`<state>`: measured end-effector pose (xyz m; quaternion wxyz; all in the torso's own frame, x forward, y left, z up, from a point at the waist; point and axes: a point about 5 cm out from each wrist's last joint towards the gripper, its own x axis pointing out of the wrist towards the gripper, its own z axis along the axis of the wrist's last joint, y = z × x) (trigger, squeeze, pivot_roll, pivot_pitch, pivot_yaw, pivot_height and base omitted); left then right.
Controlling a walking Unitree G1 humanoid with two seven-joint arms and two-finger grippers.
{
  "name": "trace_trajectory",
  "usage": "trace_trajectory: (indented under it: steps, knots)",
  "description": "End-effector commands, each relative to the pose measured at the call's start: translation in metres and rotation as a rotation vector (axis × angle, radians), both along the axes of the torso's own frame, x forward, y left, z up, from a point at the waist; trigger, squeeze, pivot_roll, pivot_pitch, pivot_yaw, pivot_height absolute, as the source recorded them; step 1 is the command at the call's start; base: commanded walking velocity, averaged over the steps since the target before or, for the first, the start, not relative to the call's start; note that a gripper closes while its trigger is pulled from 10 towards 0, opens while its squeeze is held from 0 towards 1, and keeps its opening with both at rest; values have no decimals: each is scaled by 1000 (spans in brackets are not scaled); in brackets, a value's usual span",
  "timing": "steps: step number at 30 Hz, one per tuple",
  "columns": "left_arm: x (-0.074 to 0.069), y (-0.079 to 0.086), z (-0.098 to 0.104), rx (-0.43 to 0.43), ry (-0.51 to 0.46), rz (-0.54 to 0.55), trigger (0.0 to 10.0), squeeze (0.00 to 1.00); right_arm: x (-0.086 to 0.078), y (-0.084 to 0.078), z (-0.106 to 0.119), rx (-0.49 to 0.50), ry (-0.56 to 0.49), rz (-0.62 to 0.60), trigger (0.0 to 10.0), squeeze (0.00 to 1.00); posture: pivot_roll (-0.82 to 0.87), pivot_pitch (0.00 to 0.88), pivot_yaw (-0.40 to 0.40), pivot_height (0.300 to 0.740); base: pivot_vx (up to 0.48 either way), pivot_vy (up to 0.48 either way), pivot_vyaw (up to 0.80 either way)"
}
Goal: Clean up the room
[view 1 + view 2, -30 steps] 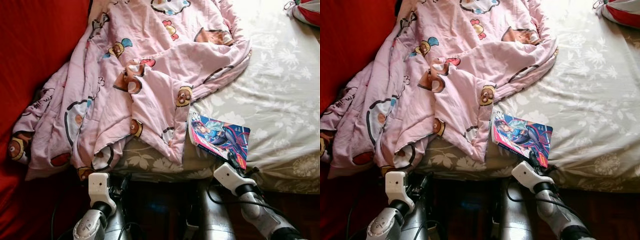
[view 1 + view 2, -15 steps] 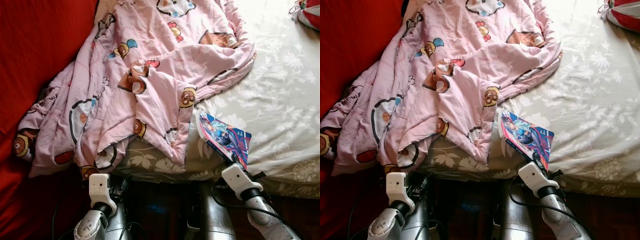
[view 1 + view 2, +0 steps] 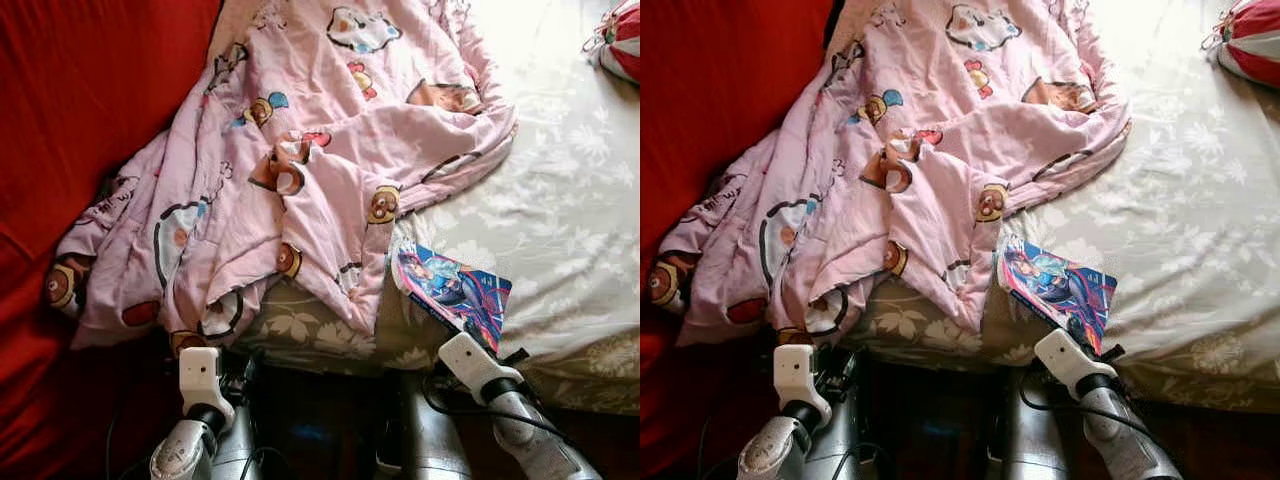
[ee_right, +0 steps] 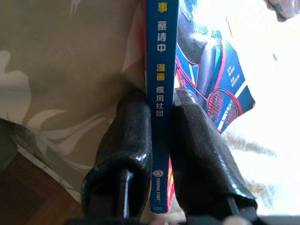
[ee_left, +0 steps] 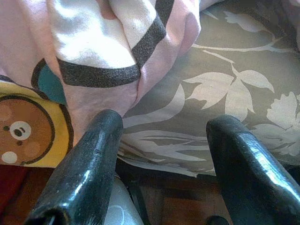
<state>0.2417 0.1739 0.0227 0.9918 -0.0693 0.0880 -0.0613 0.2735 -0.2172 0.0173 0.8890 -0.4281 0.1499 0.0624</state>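
Pinching the spine of the comic book (image 4: pixel 161 93), the right gripper (image 4: pixel 161 154) has both black fingers (image 4: pixel 129 140) clamped flat against the cover near the book's lower end. That is a narrow hold on a thin paperback, and the risk, as I read it, is the free pages fanning open or the book pivoting in the grip once it comes off the bed, because only one corner of the spine is caught. A sideways pull could also drag the sheet (image 3: pixel 560 200) along.

Now the book itself: glossy cover, blue spine with printed characters, bright blue and red artwork of a figure. It lies at the near edge of the mattress, just beside the hanging corner of the pink bear-print blanket (image 3: pixel 300 190), apparently touching it.

Over on the other side, the left gripper (image 5: pixel 164 154) hangs low by the bed edge, fingers spread and holding nothing, one fingertip close against the blanket's fold.
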Motion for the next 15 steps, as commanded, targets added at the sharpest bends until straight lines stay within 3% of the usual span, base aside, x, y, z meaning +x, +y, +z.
trace_trajectory:
  steps: [1,6,15]
  knots:
    - [-10,2,-11,-12,43,19,10000,0,-19,-8,-21,-31,116,-17,10000,0,37,273,-52,583,0,0,0]
    - [-11,3,-12,-11,50,21,10000,0,-15,-9,-24,-129,162,47,10000,0,37,276,-53,583,0,0,0]
    - [-11,2,-14,-11,53,24,10000,0,-12,-5,-27,-160,180,78,10000,0,38,283,-57,583,0,0,0]
